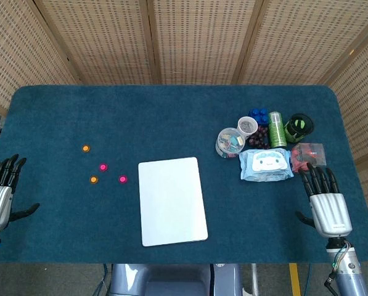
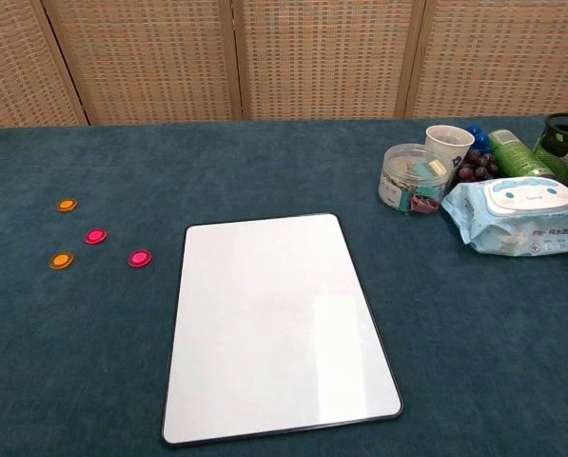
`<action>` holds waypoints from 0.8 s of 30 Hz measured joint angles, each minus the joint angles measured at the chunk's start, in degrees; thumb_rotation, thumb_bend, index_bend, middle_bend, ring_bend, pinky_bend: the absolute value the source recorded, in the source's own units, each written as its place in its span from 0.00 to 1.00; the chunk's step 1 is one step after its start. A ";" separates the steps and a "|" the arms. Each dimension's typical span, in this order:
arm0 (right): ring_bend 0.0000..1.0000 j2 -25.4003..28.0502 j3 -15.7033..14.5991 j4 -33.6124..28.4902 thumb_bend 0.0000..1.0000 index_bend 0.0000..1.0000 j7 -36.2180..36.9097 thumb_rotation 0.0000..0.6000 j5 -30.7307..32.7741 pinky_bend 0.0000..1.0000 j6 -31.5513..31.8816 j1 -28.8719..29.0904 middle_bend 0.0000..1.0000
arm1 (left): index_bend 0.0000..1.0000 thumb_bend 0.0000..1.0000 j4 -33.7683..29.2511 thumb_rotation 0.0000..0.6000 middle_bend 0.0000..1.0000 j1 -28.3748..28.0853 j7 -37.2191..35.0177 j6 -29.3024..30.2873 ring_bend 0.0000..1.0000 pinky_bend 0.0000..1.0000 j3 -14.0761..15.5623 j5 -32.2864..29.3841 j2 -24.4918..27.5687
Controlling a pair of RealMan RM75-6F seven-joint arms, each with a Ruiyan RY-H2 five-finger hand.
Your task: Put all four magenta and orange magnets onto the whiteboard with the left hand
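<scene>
A white whiteboard [image 1: 172, 200] [image 2: 276, 322] lies flat on the blue table with nothing on it. To its left sit two orange magnets [image 1: 85, 148] [image 1: 94, 179] and two magenta magnets [image 1: 103, 166] [image 1: 122, 179]; the chest view shows the orange ones [image 2: 67, 205] [image 2: 62, 260] and the magenta ones [image 2: 95, 236] [image 2: 140, 257] too. My left hand [image 1: 0, 188] is held above the table's left edge, fingers spread and holding nothing, well left of the magnets. My right hand [image 1: 324, 200] is held open above the right front. Neither hand appears in the chest view.
At the back right stands a cluster: a wet-wipes pack [image 1: 266, 164], a clear tub of clips [image 1: 230, 142], a paper cup [image 1: 248, 126], a green can [image 1: 277, 129], a black-green holder [image 1: 299, 126], blue and dark balls [image 1: 259, 115], a small red packet [image 1: 308, 154].
</scene>
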 measured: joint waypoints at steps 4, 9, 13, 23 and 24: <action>0.00 0.09 -0.03 -0.16 0.14 0.00 0.09 1.00 0.08 0.00 -0.04 0.00 0.00 | 0.00 0.01 -0.03 1.00 0.00 -0.04 0.02 -0.33 0.00 0.00 -0.06 -0.25 0.05; 0.00 0.11 -0.12 -0.46 0.14 0.00 0.43 1.00 0.21 0.00 0.09 -0.14 0.00 | 0.00 0.01 0.14 1.00 0.00 -0.36 0.28 -1.23 0.00 0.00 -0.03 -0.33 -0.04; 0.00 0.14 -0.22 -0.67 0.14 0.00 0.26 1.00 0.32 0.00 -0.16 -0.08 0.00 | 0.00 0.01 1.90 1.00 0.00 -1.63 -0.52 -1.93 0.00 0.00 -0.33 1.22 -0.97; 0.00 0.53 -0.17 -1.23 0.14 0.00 1.59 1.00 1.49 0.00 -1.18 0.09 0.00 | 0.23 0.13 6.31 1.00 0.00 -10.72 -1.07 -17.59 0.00 0.00 -2.24 -1.60 -4.88; 0.00 0.58 -0.18 -1.29 0.14 0.00 1.67 1.00 1.57 0.00 -1.27 0.12 0.00 | 0.26 0.14 6.91 1.00 0.00 -12.08 -0.85 -19.81 0.00 0.00 -2.52 -2.32 -5.58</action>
